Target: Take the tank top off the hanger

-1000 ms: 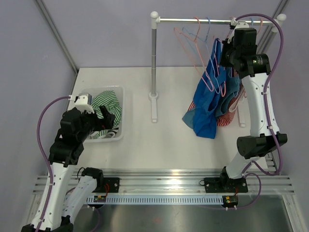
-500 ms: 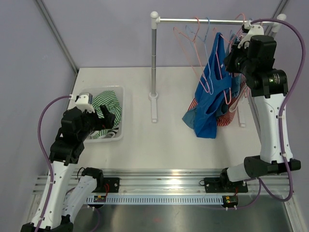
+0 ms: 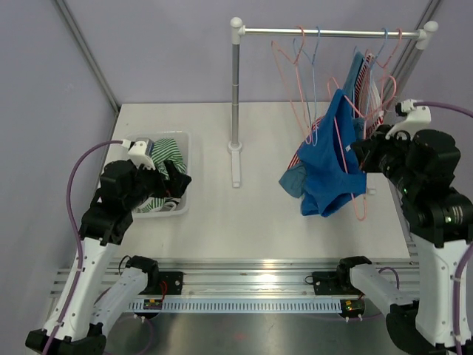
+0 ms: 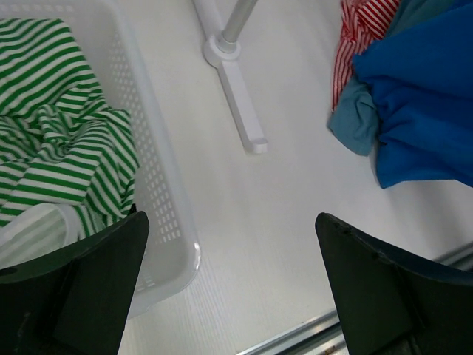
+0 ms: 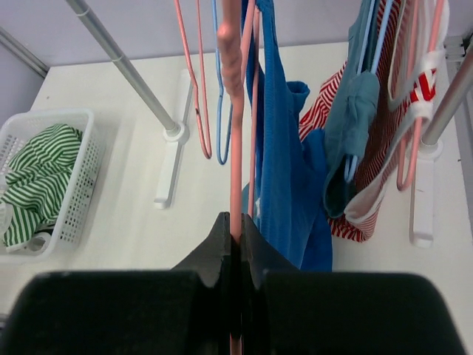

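I am pinching the pink hanger (image 5: 235, 111) tight in my right gripper (image 5: 231, 229). The blue tank top (image 3: 329, 163) is hanging on it, right, nearer than the rail (image 3: 325, 32). My left gripper (image 4: 235, 255) is hovering wide open and empty beside the basket (image 4: 159, 185).

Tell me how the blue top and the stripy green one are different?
The blue top is plain; the green top has white stripes. The blue top hangs on a pink hanger pinched by the right pincer; the green top lies crumpled in the white basket. Both are soft clothes.
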You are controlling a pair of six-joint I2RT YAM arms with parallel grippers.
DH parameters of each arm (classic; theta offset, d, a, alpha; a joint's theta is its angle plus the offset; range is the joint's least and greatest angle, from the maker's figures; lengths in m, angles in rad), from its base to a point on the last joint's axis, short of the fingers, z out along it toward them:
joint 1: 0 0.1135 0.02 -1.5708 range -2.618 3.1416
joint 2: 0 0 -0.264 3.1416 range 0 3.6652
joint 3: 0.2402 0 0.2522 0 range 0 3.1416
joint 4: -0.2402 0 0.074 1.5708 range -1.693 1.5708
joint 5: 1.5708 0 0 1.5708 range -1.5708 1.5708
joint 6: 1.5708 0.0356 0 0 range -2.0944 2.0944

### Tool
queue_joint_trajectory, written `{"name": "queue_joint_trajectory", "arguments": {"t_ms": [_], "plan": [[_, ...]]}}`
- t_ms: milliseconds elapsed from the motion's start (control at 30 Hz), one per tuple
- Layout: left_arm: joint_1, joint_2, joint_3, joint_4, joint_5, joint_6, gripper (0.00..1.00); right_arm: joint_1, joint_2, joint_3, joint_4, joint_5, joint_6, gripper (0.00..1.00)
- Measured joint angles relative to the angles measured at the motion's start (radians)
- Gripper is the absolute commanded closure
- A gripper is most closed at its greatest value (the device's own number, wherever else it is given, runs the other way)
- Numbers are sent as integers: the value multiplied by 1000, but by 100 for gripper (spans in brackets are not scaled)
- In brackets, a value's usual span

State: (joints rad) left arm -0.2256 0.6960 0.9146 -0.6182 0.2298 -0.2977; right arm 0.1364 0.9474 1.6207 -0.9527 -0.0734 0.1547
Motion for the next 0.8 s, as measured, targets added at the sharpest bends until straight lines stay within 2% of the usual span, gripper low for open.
{"name": "queue_joint_trajectory", "arguments": {"t_ms": [100, 200, 400, 567, 667, 800], "plan": [[-80, 35, 35, 3, -8, -29, 1, 0, -105, -30, -50, -1, 4, 100], [-224, 75, 118, 11, -50, -56, 1, 0, -198, -38, -111, -19, 10, 100], [-623, 216, 339, 70, -226, -70, 1, 0, -322, -64, -226, -69, 10, 100], [-924, 389, 476, 189, -340, 0, 1, 8, -379, -106, -304, -134, 10, 100], [-1009, 516, 552, 256, -383, 55, 1, 24, -386, -104, -323, -203, 11, 100], [-1025, 645, 591, 331, -409, 94, 2, 49, -393, -101, -326, -277, 14, 100]]}}
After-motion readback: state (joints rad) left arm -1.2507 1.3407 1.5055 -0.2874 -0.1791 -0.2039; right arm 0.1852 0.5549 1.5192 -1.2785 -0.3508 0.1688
